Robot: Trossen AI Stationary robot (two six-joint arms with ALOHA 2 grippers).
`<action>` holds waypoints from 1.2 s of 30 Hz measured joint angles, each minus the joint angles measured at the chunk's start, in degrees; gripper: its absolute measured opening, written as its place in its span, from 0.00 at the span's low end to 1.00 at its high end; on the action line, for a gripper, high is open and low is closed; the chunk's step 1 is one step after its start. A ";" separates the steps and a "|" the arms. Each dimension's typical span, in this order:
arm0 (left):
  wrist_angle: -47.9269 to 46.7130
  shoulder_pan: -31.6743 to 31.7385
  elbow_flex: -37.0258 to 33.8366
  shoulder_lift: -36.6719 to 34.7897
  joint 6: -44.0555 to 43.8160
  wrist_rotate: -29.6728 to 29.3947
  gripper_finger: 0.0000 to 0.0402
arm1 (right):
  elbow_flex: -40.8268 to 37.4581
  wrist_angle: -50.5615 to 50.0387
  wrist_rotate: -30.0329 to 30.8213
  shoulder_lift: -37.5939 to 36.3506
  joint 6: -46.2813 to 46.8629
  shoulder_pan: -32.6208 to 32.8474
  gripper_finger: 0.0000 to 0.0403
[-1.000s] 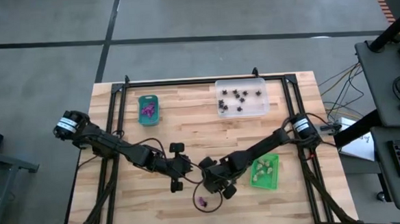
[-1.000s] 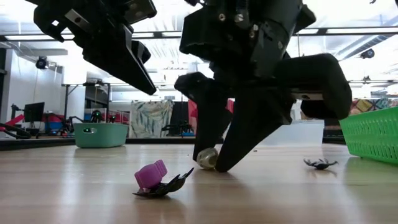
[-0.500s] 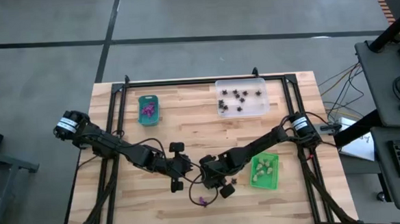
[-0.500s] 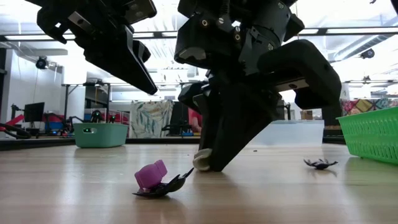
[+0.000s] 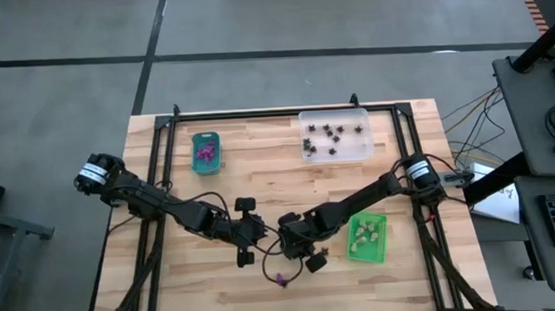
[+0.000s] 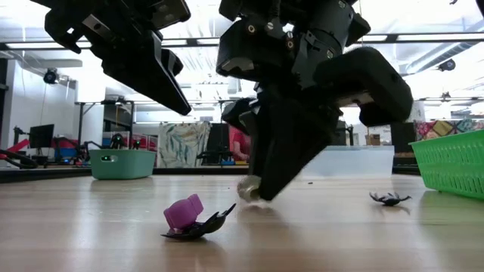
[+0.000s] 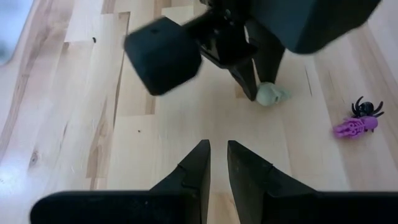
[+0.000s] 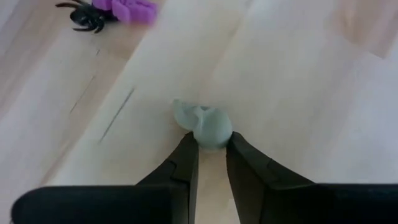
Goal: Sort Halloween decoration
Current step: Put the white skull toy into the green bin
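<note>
My right gripper [image 8: 208, 142] is shut on a pale cream-green skull trinket [image 8: 203, 123] near the table's middle front; the low view shows the same trinket [image 6: 249, 188] just off the wood. A purple trinket [image 6: 184, 212] and a black spider [image 6: 206, 224] lie side by side on the table a little nearer the front edge [image 5: 282, 281]. Another black spider [image 6: 389, 199] lies toward the green tray. My left gripper [image 7: 218, 160] hovers close beside the right one, shut, its fingers on nothing. My right gripper pinches the pale skull trinket by its rounded back end [image 8: 213, 135] between its two fingertips [image 8: 188, 149]. The fingers slant down at it from the table's right. The skull's narrower end sticks out beyond the tips, and the trinket hangs barely clear of the table.
A teal tray [image 5: 206, 152] with purple pieces stands at the back left. A clear tray [image 5: 336, 135] with black pieces is at the back centre-right, and a green tray [image 5: 367, 238] with pale pieces at the front right. A black frame [image 5: 285, 111] edges the table.
My right gripper's fingers have shut on the pale skull trinket, which lay on the table between them. The wrist has rolled a little and the trinket now sits slightly higher. The purple trinket and black spider have stayed put.
</note>
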 joint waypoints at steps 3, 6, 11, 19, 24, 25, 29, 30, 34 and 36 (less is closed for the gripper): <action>-0.13 -0.12 0.00 0.00 0.00 0.02 0.09 | 0.00 -1.86 -0.02 -1.33 0.07 -0.60 0.16; -0.45 -0.28 0.00 0.00 -0.02 0.00 0.09 | 0.00 -5.40 -0.07 -2.63 0.47 -1.24 0.15; -0.50 -0.39 -0.02 0.00 -0.20 0.00 0.09 | -0.02 -10.41 0.09 -4.99 1.83 -2.15 0.15; -0.45 -0.46 -0.02 0.00 -0.24 0.00 0.09 | -0.25 -12.96 0.15 -5.60 6.02 -3.18 0.16; -0.44 -0.60 -0.04 0.00 -0.24 0.00 0.09 | -0.37 -13.71 0.13 -5.61 6.25 -3.18 0.16; -0.44 -0.66 -0.08 0.00 -0.25 0.00 0.09 | -0.37 -14.10 0.10 -5.65 6.28 -3.20 0.16; -0.44 -0.96 -0.31 0.00 -0.48 0.00 0.09 | -0.37 -17.04 0.04 -6.22 6.45 -3.22 0.16; -0.45 -0.96 -0.37 0.00 -0.50 -0.01 0.09 | -0.37 -17.51 0.04 -6.39 6.71 -3.22 0.16; -0.43 -0.96 -0.44 0.00 -0.66 -0.03 0.09 | -0.37 -20.23 0.04 -7.22 7.03 -3.24 0.16; -0.45 -0.96 -0.44 0.00 -0.85 -0.04 0.09 | -0.37 -22.51 0.04 -8.04 7.36 -3.23 0.16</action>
